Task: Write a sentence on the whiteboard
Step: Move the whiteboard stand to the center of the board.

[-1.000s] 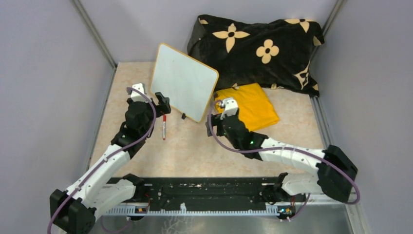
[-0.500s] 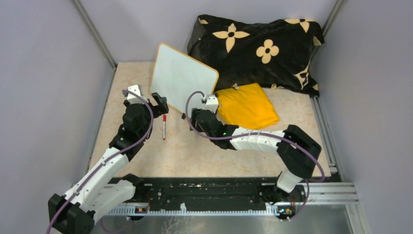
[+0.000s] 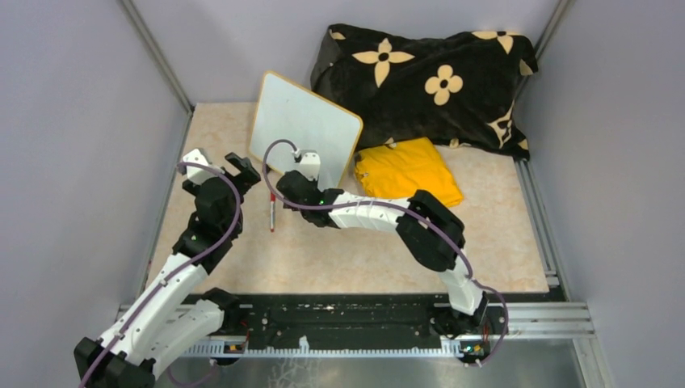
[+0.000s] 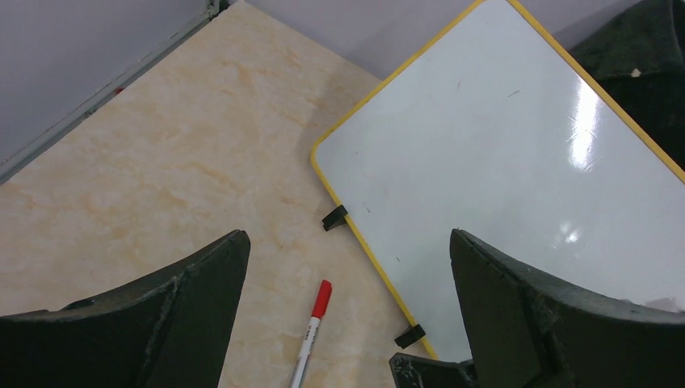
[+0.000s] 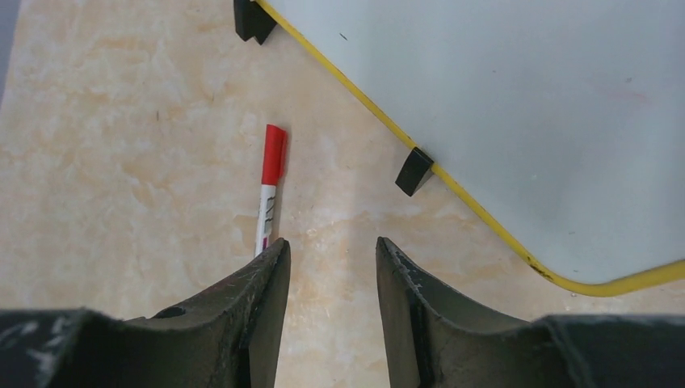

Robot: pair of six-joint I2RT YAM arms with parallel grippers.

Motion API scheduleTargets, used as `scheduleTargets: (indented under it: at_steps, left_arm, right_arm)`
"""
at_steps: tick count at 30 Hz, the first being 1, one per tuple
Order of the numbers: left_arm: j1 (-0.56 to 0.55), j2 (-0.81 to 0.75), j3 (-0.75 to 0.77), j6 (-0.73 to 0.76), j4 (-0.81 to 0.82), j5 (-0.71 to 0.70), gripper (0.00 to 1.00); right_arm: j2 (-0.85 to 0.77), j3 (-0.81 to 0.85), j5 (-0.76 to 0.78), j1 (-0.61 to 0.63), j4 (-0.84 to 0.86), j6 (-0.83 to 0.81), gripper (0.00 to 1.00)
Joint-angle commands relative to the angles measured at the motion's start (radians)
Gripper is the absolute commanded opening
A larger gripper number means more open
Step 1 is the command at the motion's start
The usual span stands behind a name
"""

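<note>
Right pincer (image 5: pixel 327 246), narrowly parted and empty, hangs just beside the marker (image 5: pixel 271 190); closing here probably misses, leaving it where it lies.

Marbled table (image 3: pixel 363 250) carries whiteboard (image 3: pixel 311 129), red-capped marker (image 3: pixel 272 212), yellow cloth (image 3: pixel 408 174), flowered cushion (image 3: pixel 420 81).

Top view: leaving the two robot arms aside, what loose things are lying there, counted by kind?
Whiteboard: 1
Red-capped marker: 1
Folded yellow cloth: 1
Black flowered cushion: 1
Total: 4
</note>
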Motion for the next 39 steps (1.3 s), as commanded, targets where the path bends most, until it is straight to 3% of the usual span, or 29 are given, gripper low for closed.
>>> scheduleTargets:
  at_steps: [1,8,15,39]
  left_arm:
    - [0.004,-0.013,0.002,-0.03,-0.024,-0.057,0.99]
    - [0.004,-0.022,0.002,-0.065,-0.044,-0.102,0.99]
    - [0.004,-0.042,-0.004,-0.078,-0.046,-0.103,0.99]
    - [0.004,-0.098,-0.01,-0.16,-0.089,-0.186,0.99]
  right_arm:
    - [0.095,0.187,0.063,0.01,-0.176,0.057,0.42]
    - [0.229,0.384,0.133,0.008,-0.377,0.144,0.48]
    - [0.279,0.437,0.172,-0.004,-0.446,0.199,0.61]
    - [0.428,0.623,0.216,-0.048,-0.556,0.273,0.49]
